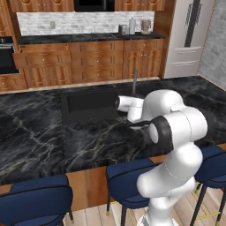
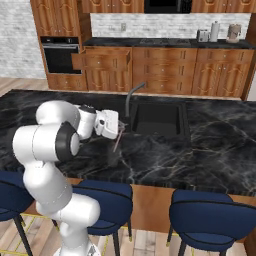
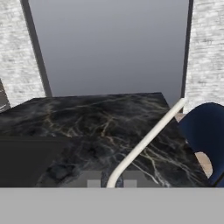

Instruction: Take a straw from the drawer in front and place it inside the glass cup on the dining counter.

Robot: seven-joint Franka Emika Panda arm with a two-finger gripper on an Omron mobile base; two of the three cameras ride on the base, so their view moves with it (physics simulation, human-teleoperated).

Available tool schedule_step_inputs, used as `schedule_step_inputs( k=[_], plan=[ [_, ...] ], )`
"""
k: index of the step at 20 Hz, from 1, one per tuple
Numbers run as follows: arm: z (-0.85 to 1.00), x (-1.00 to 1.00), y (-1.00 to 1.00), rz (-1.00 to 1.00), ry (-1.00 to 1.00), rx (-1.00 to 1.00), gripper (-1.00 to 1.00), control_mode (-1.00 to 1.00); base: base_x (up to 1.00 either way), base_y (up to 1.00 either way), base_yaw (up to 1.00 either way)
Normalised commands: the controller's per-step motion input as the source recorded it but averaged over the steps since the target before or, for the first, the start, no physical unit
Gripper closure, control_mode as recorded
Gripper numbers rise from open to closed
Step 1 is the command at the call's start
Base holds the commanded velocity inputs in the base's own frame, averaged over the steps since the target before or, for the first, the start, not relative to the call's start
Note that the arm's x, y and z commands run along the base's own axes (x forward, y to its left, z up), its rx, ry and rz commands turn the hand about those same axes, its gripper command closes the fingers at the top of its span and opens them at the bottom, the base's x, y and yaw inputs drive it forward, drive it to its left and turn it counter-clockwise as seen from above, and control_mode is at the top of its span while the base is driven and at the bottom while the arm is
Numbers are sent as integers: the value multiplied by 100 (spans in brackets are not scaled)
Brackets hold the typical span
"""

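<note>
My gripper [image 2: 121, 131] hovers over the dining counter [image 2: 210, 145], just left of the sink, and is shut on the straw [image 2: 117, 141]. The thin pinkish stick slants down from the fingers toward a faint, see-through glass cup [image 2: 113, 159] standing on the marble; I cannot tell whether its lower end is inside the cup. In the hand view the straw [image 3: 148, 138] runs up and to the right from between the fingertips of the gripper [image 3: 111, 183]. The drawer [image 2: 101, 59] stands pulled out in the far cabinet row, as does the drawer [image 1: 42, 56] in the left base view.
The sunken sink [image 2: 159, 118] and slim faucet [image 2: 131, 97] lie right of the hand. Blue stools [image 2: 215, 215] line the counter's near side. Across the aisle are an oven [image 2: 59, 54], wood cabinets and a fridge [image 1: 187, 37].
</note>
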Motion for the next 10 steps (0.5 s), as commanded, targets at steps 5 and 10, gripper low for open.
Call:
schedule_step_inputs(
  k=[5,10],
  plan=[
    [-22,-40,30,0,-19,-3,-100,-100,0,0,0],
    [-13,-29,14,0,-17,-1,-100,-100,0,0,0]
  ],
)
